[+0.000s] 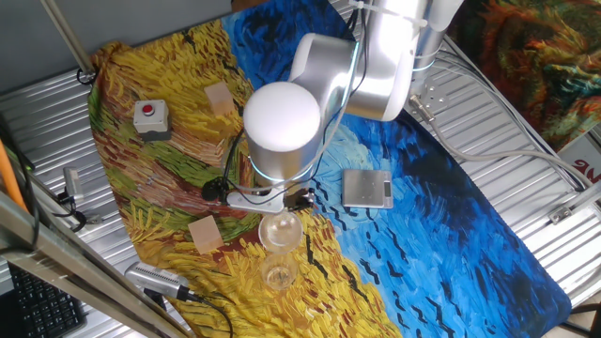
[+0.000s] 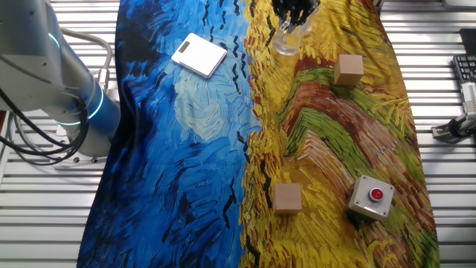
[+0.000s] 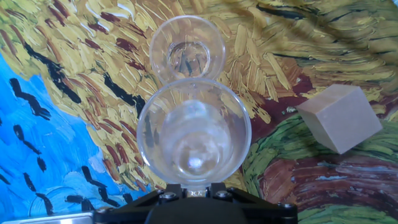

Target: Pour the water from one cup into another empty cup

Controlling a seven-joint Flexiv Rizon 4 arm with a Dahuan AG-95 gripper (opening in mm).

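In the hand view the taller clear tumbler (image 3: 194,134) fills the centre, seen from above, its near wall sitting between the jaws of my gripper (image 3: 194,185), which is shut on it. Glints at its bottom (image 3: 194,163) suggest a little water. The shorter clear cup (image 3: 186,53) stands just beyond it on the yellow cloth, and the tumbler's rim overlaps it. From one fixed view the tumbler (image 1: 280,230) hangs under the gripper (image 1: 277,202), with the small cup (image 1: 280,274) in front. In the other fixed view the tumbler (image 2: 286,41) shows below the gripper (image 2: 294,11).
A wooden block (image 3: 339,117) lies right of the cups; a second block (image 1: 221,99) sits farther back. A red-button box (image 1: 150,117) and a small grey scale (image 1: 366,188) rest on the painted cloth. Cables and a tool (image 1: 155,280) lie by the cloth's edge.
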